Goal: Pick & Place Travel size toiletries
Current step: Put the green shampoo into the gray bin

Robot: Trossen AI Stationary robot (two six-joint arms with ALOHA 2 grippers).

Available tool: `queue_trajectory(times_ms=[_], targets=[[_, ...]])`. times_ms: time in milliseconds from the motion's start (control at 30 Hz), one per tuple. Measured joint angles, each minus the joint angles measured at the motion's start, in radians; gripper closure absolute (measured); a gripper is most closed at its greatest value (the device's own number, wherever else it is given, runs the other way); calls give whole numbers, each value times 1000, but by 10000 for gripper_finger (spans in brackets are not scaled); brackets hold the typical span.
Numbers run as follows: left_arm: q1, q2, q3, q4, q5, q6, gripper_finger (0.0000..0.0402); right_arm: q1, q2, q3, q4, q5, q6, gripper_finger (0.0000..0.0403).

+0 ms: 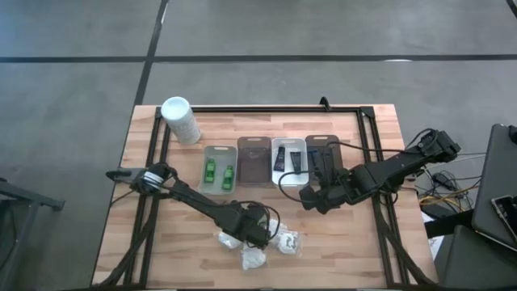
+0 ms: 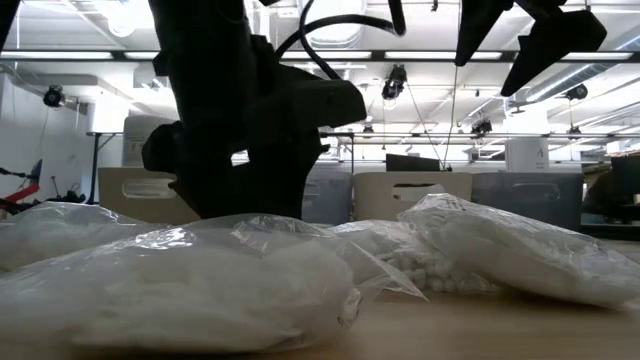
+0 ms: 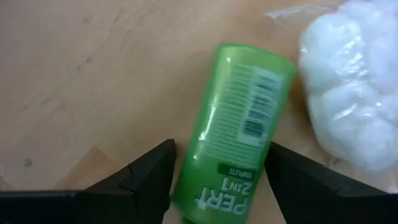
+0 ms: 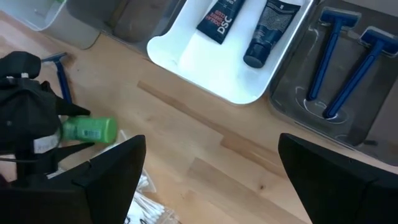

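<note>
Fingers of the left gripper [image 3: 217, 177] stand apart on either side of a bright green plastic bottle [image 3: 239, 127] with "PERT 2 IN 1" printed on it — the bottle lies flat on the light wooden table [image 3: 81, 74], its lower end between the two dark fingertips. Whether the pads actually touch it cannot be told. Just beside the bottle, at the right edge of the left wrist frame, sits a clear crinkly packet of white cotton balls [image 3: 354, 81].

From above, the left gripper [image 1: 257, 230] is low in the centre of the frame, among four such white packets [image 1: 257, 257]. In the right wrist frame the green bottle [image 4: 90, 129] shows at the left edge, held against the dark left gripper, with a slim blue razor [image 4: 61, 78] lying on the wood just above it.

The right gripper [image 1: 313, 196] hovers right of centre in the overhead frame, its fingers wide open and holding nothing. Beyond its fingers lie a white tray [image 4: 186, 53] with two small black tubes [image 4: 268, 31] and a clear tray [image 4: 298, 99] with two blue razors [image 4: 336, 59].

Four trays sit in a row across the middle of the overhead frame; the leftmost clear tray [image 1: 216, 153] holds two more green bottles [image 1: 210, 170]. A tall white cylindrical container [image 1: 180, 119] stands upper left.
</note>
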Motion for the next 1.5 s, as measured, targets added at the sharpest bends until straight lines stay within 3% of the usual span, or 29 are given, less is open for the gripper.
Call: queue_trajectory(times_ms=[167,467,600,800,967,1067,1233,1500], targets=[[1,-4,-29,24,31,3,162,0,0,-2,-13,0,0,39],[8,5,37,8,55,92,244,0,0,-2,-22,0,-14,39],[13,-15,54,-43,64,96,259,0,-2,-2,-22,1,-15,39],[3,-158,45,-209,86,90,253,2,-27,-2,-29,30,-19,39],[-1,-324,-5,-333,18,6,253,2,-60,-2,-46,66,-19,39],[31,-436,-75,-345,-62,-59,253,2,-78,-2,-45,95,-19,39],[142,-630,-263,-308,-106,-115,252,0,-85,-2,-45,109,-18,39],[431,-832,-597,70,8,-81,252,-11,-59,-3,-43,112,8,39]])
